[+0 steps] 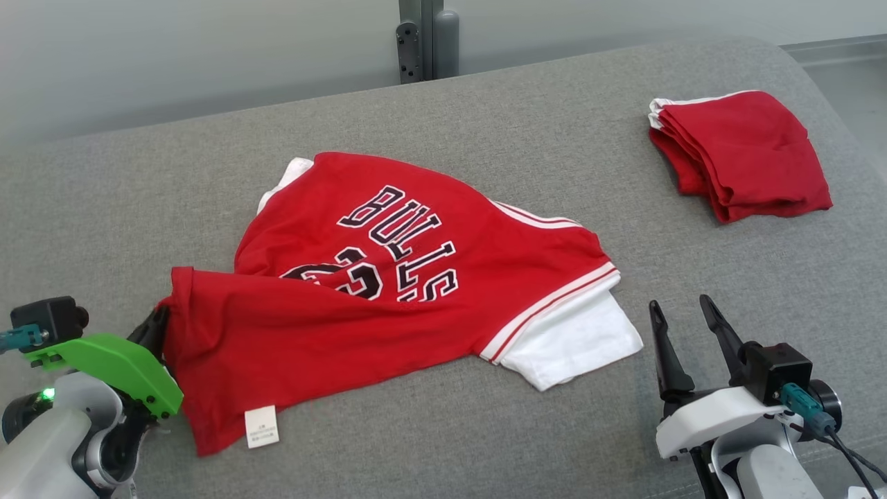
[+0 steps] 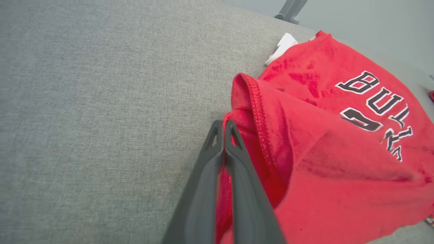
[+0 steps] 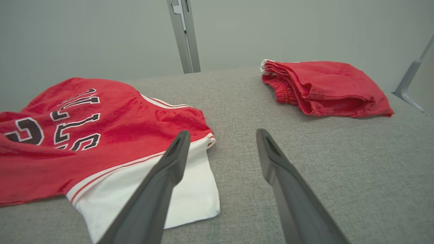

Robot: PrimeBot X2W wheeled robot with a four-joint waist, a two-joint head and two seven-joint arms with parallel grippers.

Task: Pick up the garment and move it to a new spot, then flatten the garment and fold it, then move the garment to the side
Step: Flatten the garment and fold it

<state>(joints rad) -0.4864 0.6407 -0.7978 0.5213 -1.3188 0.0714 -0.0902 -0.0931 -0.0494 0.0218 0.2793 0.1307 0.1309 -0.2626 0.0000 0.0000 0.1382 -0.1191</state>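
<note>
On the grey padded surface before the robot, the following items:

Item one: red Bulls jersey, lying mid-surface and rumpled, not flat. Black-and-white lettering faces up, with a large number partly hidden under a fold of red cloth drawn across the lower part. White-and-red striped trim runs along the side towards the robot's right, where a white sleeve pokes out from beneath. A small white label sits at the near hem.

Item two: left gripper, at the jersey's left corner. In the left wrist view its two dark fingers are pressed together with red cloth pinched between them, just by the stitched hem, so it is clamped on the jersey.

Item three: right gripper, low over bare fabric just to the right of the white sleeve, fingers spread apart and holding nothing.

Item four: folded red garment with white edging, a neat stack at the far right, well apart from the jersey.

Item five: grey upright post at the back edge of the surface.
</note>
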